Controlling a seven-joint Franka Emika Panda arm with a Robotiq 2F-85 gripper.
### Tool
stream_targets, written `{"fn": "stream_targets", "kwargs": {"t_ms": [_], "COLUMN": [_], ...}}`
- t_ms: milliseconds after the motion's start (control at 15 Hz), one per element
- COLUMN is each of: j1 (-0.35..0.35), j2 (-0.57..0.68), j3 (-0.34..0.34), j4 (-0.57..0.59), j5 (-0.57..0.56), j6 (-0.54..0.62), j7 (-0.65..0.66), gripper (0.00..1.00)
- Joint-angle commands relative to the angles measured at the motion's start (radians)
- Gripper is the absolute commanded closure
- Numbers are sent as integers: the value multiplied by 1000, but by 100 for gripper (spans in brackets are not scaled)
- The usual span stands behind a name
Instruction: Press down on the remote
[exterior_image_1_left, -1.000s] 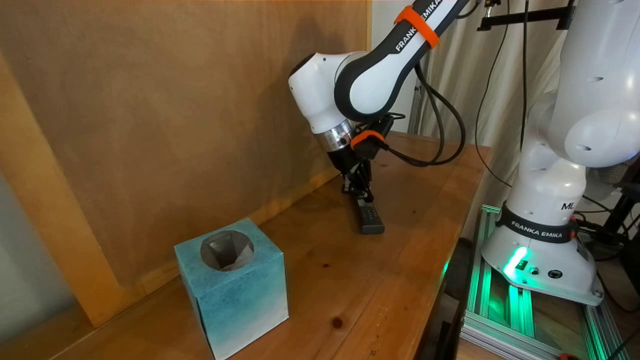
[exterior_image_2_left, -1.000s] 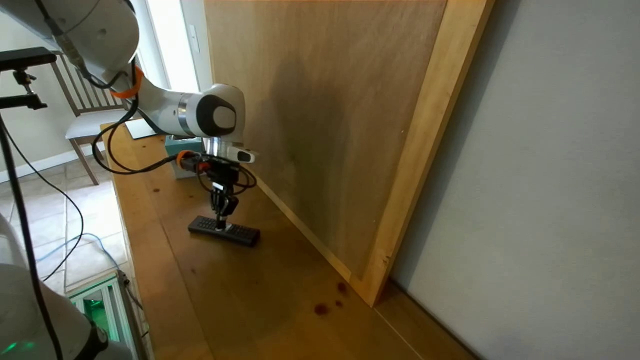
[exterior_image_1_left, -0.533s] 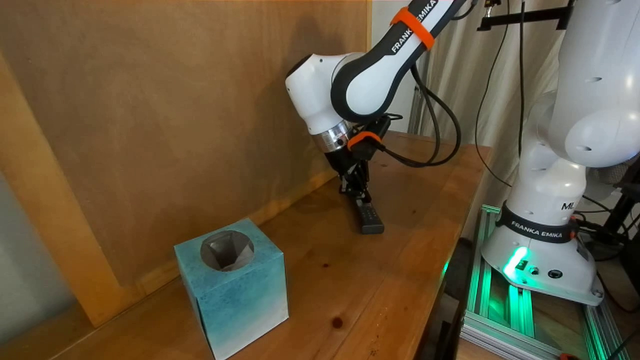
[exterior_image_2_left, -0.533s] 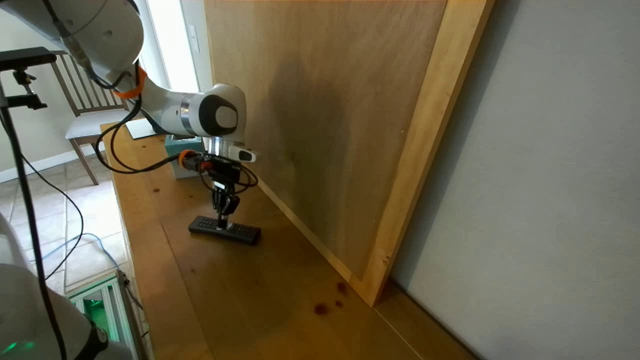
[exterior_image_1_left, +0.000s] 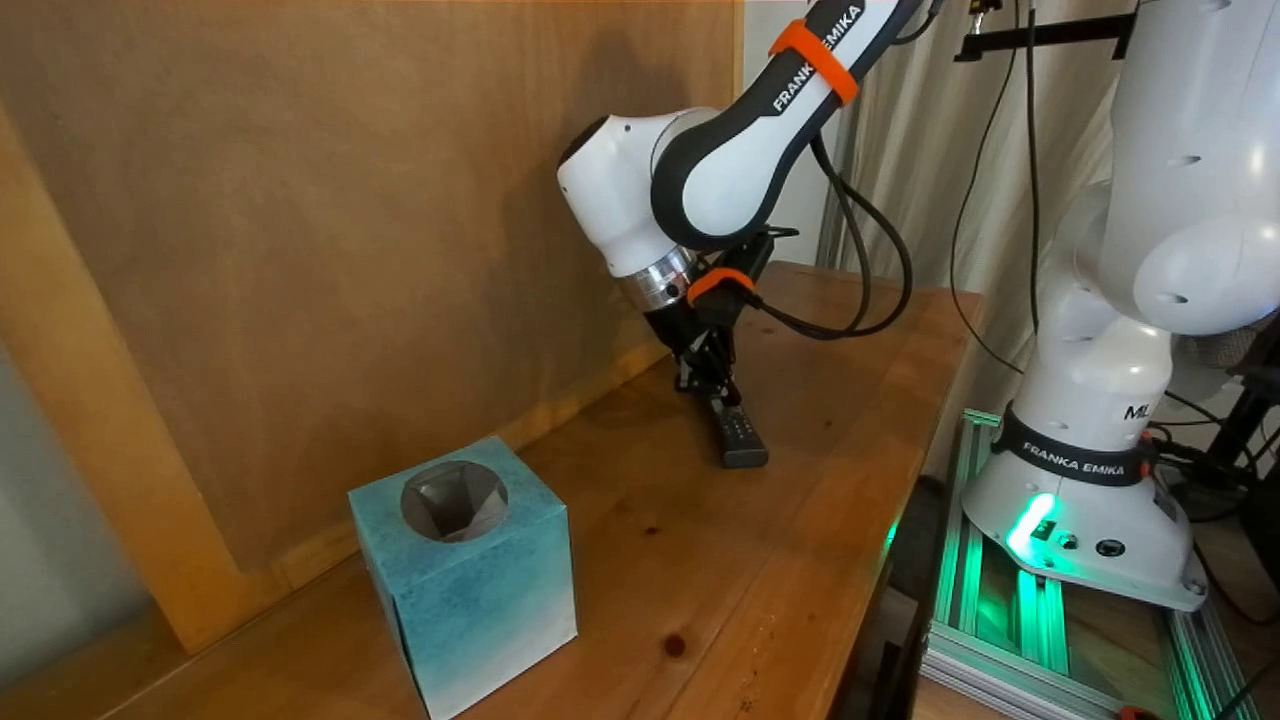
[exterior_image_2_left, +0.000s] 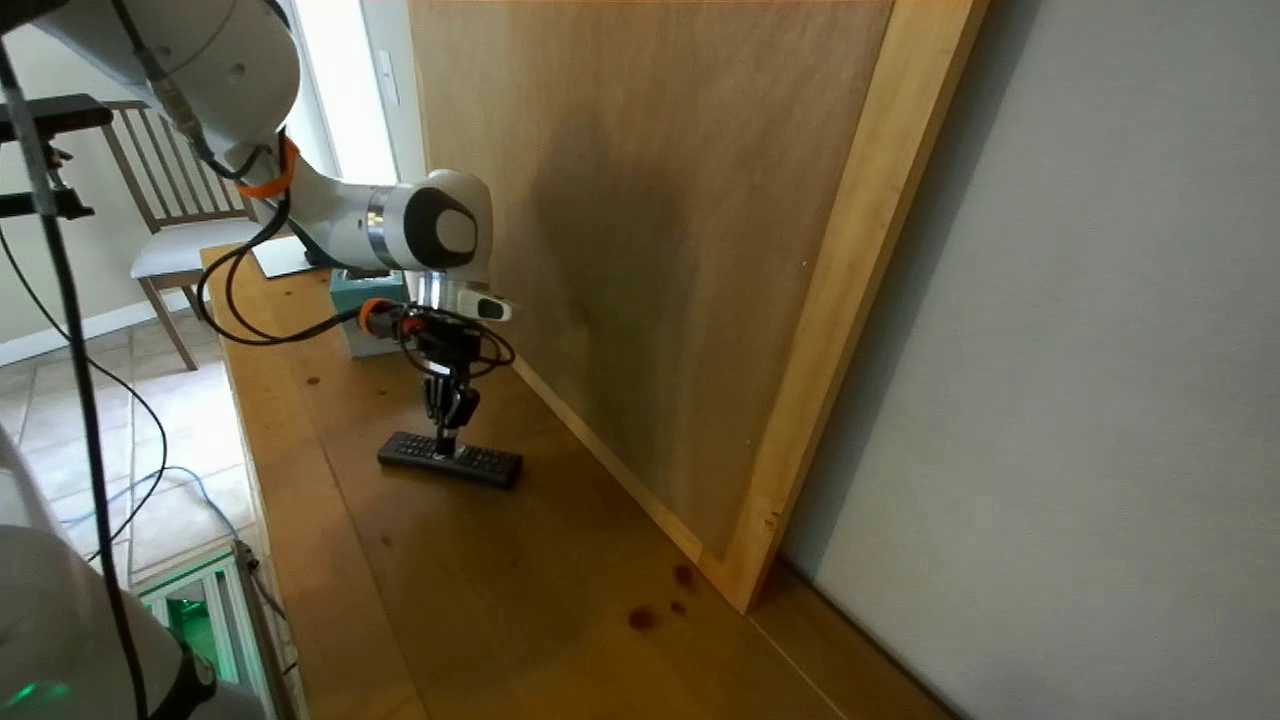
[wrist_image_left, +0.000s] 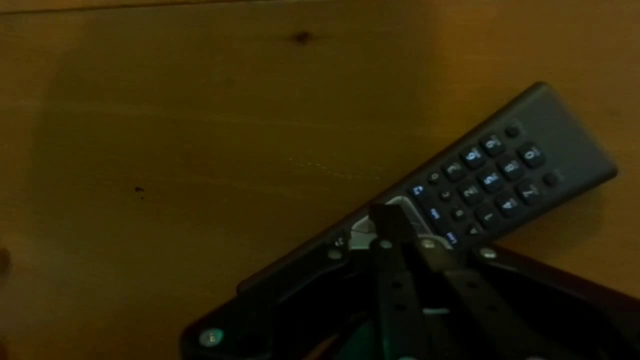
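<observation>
I am holding my end effector (exterior_image_2_left: 446, 442) with its fingers (wrist_image_left: 393, 222) together, forming one blunt tip, and the remote (wrist_image_left: 465, 200) is lying on the desk (wrist_image_left: 200, 150) directly beneath it, the number keys (wrist_image_left: 491, 180) reaching out to one side and the silver ring (wrist_image_left: 361, 241) sitting right at my tip. Contact is looking likely from both exterior views, though how hard I am bearing down is not showing. I am judging this to be the pressing step itself, so I am aiming to load the remote slowly and straight down, without sideways drag. Since my wrist (exterior_image_1_left: 655, 283) is leaning in an exterior view, I am minding that a push along that slant could be sliding the remote across the desk. The tissue box (exterior_image_1_left: 480, 600) is standing well apart from my tip, so it is needing no care.
</observation>
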Motion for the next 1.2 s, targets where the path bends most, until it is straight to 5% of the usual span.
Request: {"fn": "stream_targets", "kwargs": {"t_ms": [0,1133], "j1": [34,73], "j2": [111,243], "j3": [-9,-41], "j4": [78,201], "j5": [-48,-55], "j6": [-37,-130], "j7": [35,10], "gripper": [100,100]}}
